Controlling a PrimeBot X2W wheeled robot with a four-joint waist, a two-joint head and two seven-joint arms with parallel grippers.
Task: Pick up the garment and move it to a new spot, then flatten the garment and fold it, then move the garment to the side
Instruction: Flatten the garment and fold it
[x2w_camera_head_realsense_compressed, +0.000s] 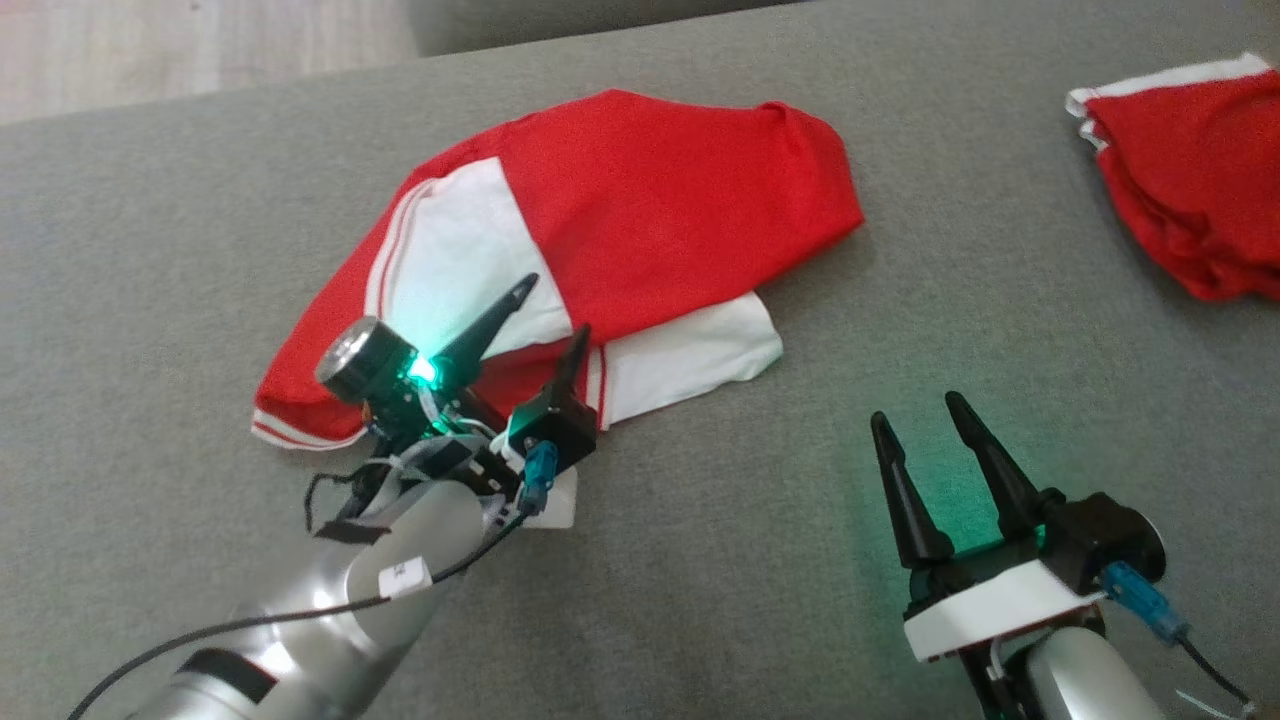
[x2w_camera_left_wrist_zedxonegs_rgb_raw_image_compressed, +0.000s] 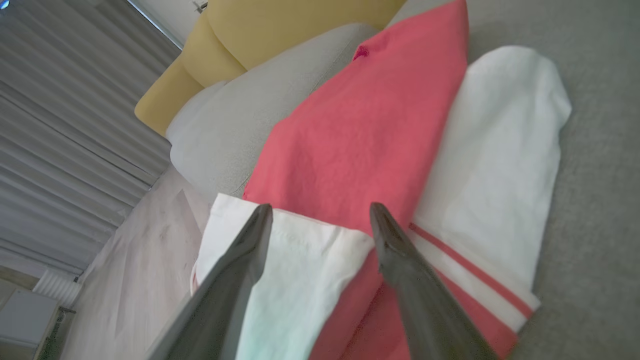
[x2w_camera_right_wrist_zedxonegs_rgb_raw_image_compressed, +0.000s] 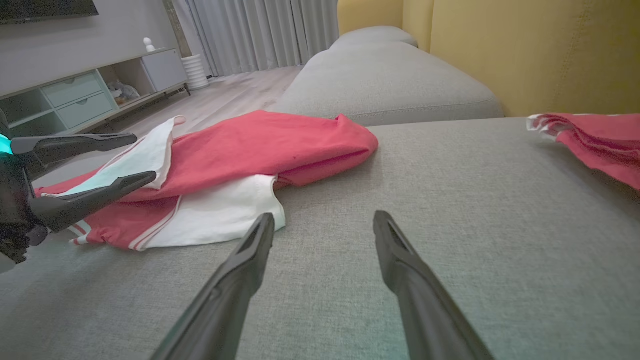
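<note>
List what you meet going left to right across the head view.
Red and white garment → right hand → second red garment at the right edge. The left hand overlaps the first garment, so it is left out.

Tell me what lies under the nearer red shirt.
The shirt lies on the grey cushion; a white part pokes out below its red fold. Anything else beneath is hidden.

Two garments: a spread garment (x2w_camera_head_realsense_compressed: 660, 190); a bunched garment (x2w_camera_head_realsense_compressed: 1190, 170); two hands: left hand (x2w_camera_head_realsense_compressed: 556, 305); right hand (x2w_camera_head_realsense_compressed: 915, 407).
</note>
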